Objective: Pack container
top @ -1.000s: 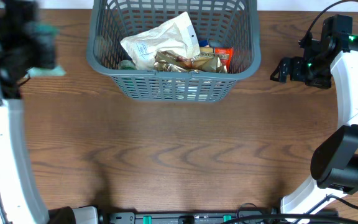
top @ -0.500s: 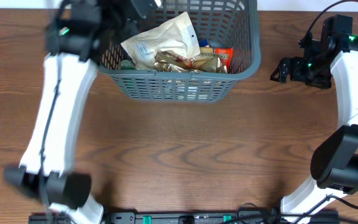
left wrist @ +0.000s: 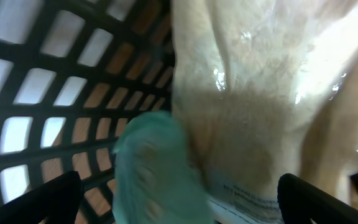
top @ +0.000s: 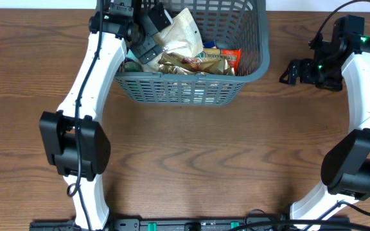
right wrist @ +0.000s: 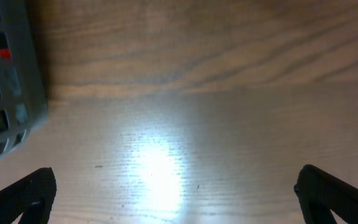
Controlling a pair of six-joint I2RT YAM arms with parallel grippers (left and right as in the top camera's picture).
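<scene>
The container [top: 180, 90], a dark grey slotted basket, stands at the table's far middle. It holds a white crinkled bag [top: 184, 33], a gold packet [top: 186, 63] and an orange-red packet [top: 231, 59]. My left gripper [top: 151, 32] reaches down inside its left end, open. In the left wrist view a blurred teal thing [left wrist: 157, 168] lies loose between the wide-apart fingers [left wrist: 42, 200], beside the white bag [left wrist: 260, 93] and the lattice wall [left wrist: 42, 81]. Right of the basket, my right gripper [top: 292, 72] is open over bare wood, holding nothing.
The basket's corner [right wrist: 8, 93] shows at the left edge of the right wrist view, with brown wooden tabletop [right wrist: 185, 124] under those fingers. The left arm's white links [top: 85, 96] stretch over the table's left part, up to the basket.
The left arm has swung from the table's far left into the basket's left end. Its jaws were shut before and now stand open around the teal thing. The right arm has not moved.
</scene>
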